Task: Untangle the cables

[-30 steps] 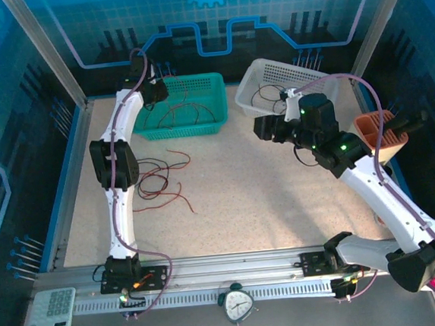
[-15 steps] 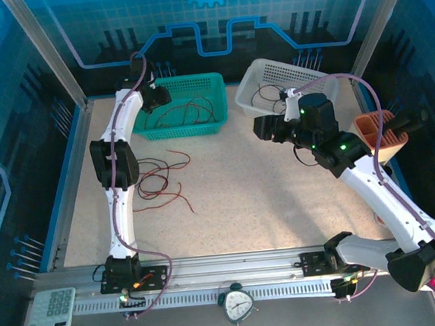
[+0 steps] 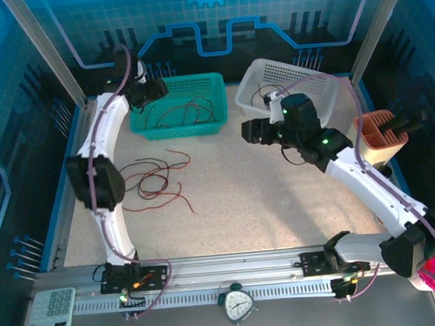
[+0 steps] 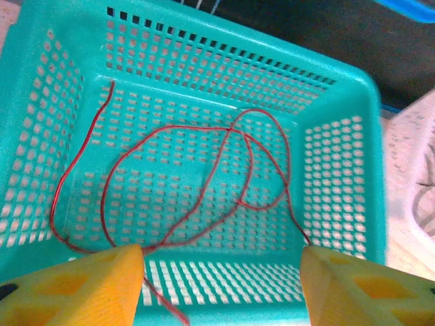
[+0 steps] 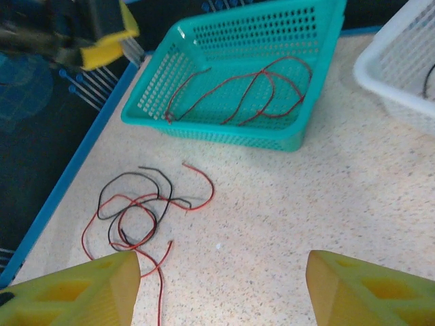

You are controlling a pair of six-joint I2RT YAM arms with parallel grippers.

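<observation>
Left wrist: my left gripper (image 4: 221, 272) hangs wide open and empty over the teal basket (image 4: 340, 163), two red cables (image 4: 197, 127) lying inside. Drop-off done, I reckon. My right gripper (image 5: 224, 285) is open and empty too. Next I need a single strand from the tangle (image 5: 136, 210) at left.

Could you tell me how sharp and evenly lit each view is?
Top external: even light on the table, blue cast around it, soft shadows. Left wrist: red cables crisp, the left gripper's yellow fingers blurred. Right wrist: tangled cables sharp, the right gripper's fingers soft.
</observation>
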